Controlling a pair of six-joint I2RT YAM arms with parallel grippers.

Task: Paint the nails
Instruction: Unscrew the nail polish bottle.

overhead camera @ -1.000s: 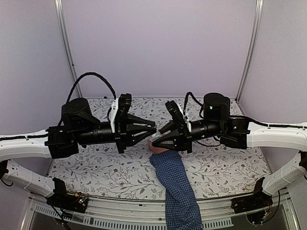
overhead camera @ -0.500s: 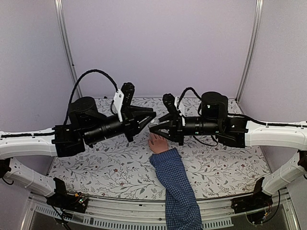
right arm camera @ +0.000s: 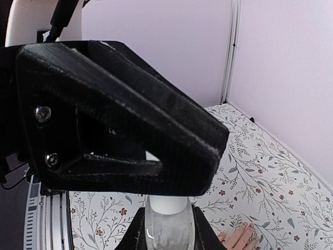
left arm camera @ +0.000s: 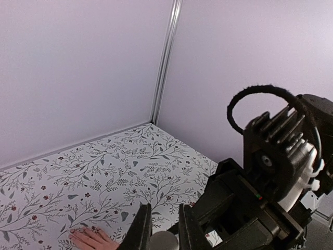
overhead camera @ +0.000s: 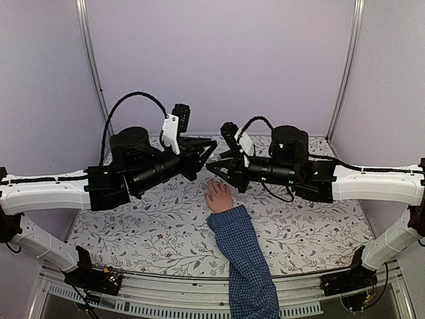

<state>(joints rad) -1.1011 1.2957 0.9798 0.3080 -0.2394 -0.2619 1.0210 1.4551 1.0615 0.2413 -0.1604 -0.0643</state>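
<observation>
Bottle point(right arm camera: 165, 229), small and clear, held upright in right hand point(overhead camera: 211, 166), fingers closed on its sides. Left hand point(overhead camera: 212, 144) closed narrow on white top point(right arm camera: 165, 204) of the bottle; the two hands meet tip to tip above the floral bench point(overhead camera: 146, 226). Flesh-coloured hand point(overhead camera: 218, 197) lies flat on the bench near them, fingers pointing to the far side, blue checked sleeve point(overhead camera: 246, 259) running to the near edge. Nails point(overhead camera: 214, 184) at its fingertips, colour not discernible

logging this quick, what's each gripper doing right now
left gripper: closed, apparently on the white cap
right gripper: closed on the small clear bottle
</observation>
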